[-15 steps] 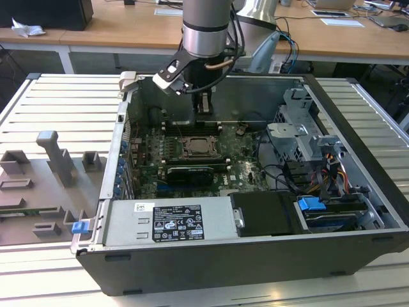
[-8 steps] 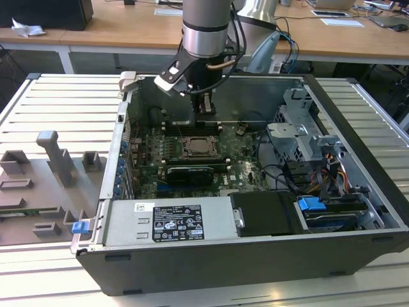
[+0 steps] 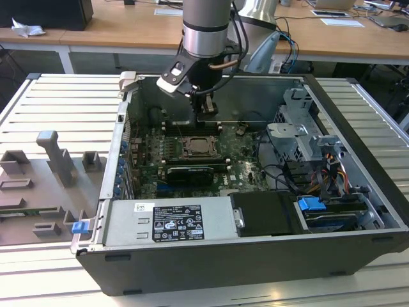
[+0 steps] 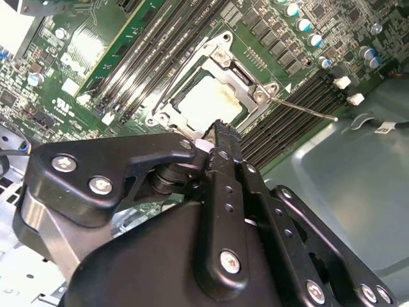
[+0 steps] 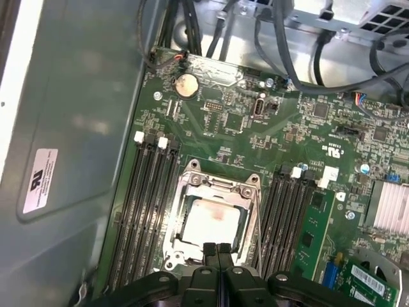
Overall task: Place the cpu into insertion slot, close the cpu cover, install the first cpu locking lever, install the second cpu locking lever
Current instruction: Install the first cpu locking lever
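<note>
Two steps look done: cpu (image 5: pixel 211 220) seated, cover (image 5: pixel 220 187) down. Gripper (image 5: pixel 218 249) fingers (image 5: pixel 209 252), pressed together, hover by its edge; the loose lever (image 4: pixel 307 109) probably needs pressing under its catch.

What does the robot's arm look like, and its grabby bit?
The arm is a thick round silvery-grey tube with a black band and black cables beside it. The gripper is black, made of jointed bars dotted with shiny silver screws.

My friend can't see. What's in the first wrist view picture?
The pale square cpu lies in the middle of a green circuit board, framed by the silvery cpu cover. The black gripper, shut, hovers close over it.
</note>
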Tool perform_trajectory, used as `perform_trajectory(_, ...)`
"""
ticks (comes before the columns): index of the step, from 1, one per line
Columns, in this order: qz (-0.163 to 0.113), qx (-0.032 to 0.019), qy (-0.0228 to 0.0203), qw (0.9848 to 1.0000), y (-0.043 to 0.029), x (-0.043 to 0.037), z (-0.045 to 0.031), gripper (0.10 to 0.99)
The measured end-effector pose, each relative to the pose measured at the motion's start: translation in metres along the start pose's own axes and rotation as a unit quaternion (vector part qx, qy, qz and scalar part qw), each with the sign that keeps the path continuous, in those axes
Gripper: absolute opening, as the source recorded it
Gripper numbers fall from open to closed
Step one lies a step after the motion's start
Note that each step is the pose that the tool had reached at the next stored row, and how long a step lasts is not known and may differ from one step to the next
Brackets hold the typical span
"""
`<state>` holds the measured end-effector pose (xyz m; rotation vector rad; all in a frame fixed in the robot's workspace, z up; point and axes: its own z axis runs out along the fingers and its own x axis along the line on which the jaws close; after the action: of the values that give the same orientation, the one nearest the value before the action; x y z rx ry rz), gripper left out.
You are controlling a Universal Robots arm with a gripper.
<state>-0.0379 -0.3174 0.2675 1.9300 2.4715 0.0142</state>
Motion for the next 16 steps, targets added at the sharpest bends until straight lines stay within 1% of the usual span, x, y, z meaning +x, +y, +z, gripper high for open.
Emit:
perform_trajectory(4,-0.015,0.0000,0.0002,0.9999,0.0000,0.0000,0.0000,0.106)
perform_trajectory(16,-0.036,0.0000,0.0004,0.9994,0.0000,0.0000,0.0000,0.106)
